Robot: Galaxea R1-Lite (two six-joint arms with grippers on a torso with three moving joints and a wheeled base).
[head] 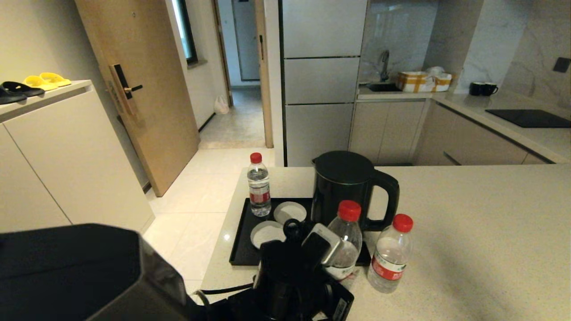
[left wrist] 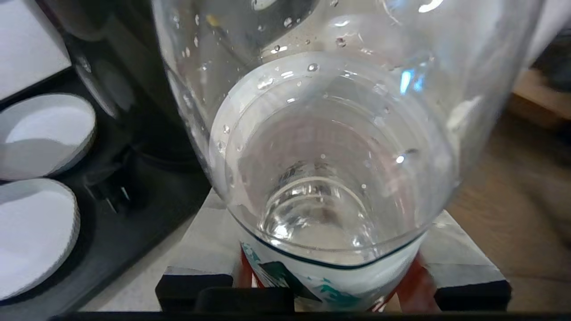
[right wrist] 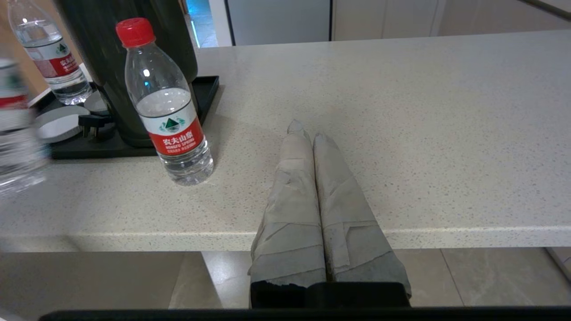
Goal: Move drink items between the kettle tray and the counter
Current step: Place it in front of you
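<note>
Counter (head: 468,232): pale speckled stone, a bit glossy, runs out wide to the right of the kettle with bare surface there.
Kettle (head: 345,187): black, sits on the right end of the black tray (head: 243,236), which lies on the counter's left part.
Tray contents: two small white dishes (head: 290,211) left of the kettle, plus one water bottle (head: 259,185) standing at the far left corner of the tray.
Held bottle (head: 345,236): red cap, just in front of the kettle at the tray's near right corner; can't tell if its base is on the tray or lifted.
Left gripper (head: 328,249): fingers clamped on that bottle's labelled lower part; the left wrist view shows the taped pads (left wrist: 464,258) on both sides of it.
Third bottle (head: 391,254): upright on the counter, just right of the held one, off the tray.
Right gripper (right wrist: 312,147): taped fingers pressed together, holding nothing, at the counter's near edge right of the kettle.
Room: tiled floor, wooden door (head: 142,89) and a white cabinet (head: 58,156) to the left of the kettle, grey cupboards and a sink (head: 383,87) behind it.
</note>
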